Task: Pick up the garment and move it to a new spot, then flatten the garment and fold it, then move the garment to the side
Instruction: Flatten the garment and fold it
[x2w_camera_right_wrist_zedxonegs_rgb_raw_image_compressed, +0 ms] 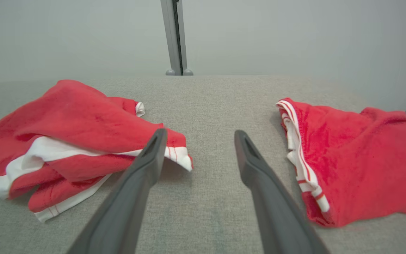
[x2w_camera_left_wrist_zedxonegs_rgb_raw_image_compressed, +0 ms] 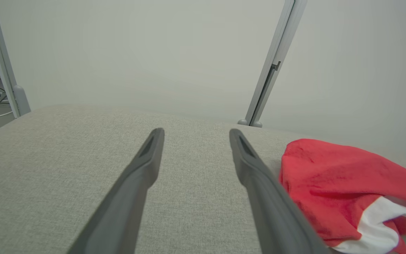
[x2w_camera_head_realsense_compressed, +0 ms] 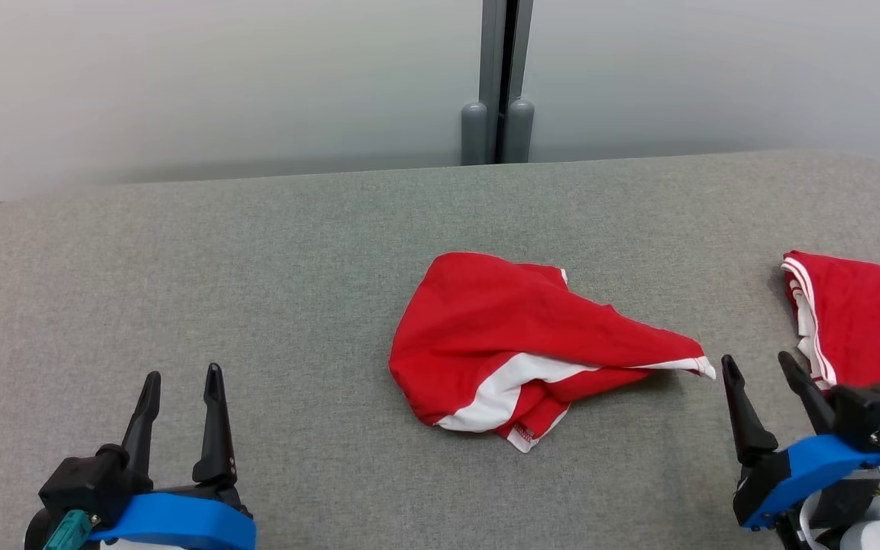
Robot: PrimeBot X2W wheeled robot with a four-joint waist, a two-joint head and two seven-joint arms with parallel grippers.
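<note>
Two tools hang empty over the bench. The left tool (x2w_camera_head_realsense_compressed: 182, 372) has its fingers spread with bare grey cloth showing between them, and the right tool (x2w_camera_head_realsense_compressed: 755, 357) is likewise parted and grips nothing.

Taking the crumpled garment (x2w_camera_head_realsense_compressed: 516, 328) as the mark, the left tool sits well off to its left and nearer the robot. The right tool sits just off its right, its inner finger close beside the pointed, white-edged corner that sticks out from the heap. Whether that finger touches the corner I cannot tell.

The garment, red with white bands, lies bunched on the bench (x2w_camera_head_realsense_compressed: 180, 252), roughly midway across. A second red garment (x2w_camera_head_realsense_compressed: 868, 313) lies further to its right, beyond the right tool and apart from the first.

In my judgement the first step is in hand: the pick-up has not begun, since nothing is lifted. The next move calls for the right tool to drop onto that near corner and close on the cloth there. The left tool would need to cross to the heap's left edge, so the garment can be carried and spread without dragging its neighbour.
</note>
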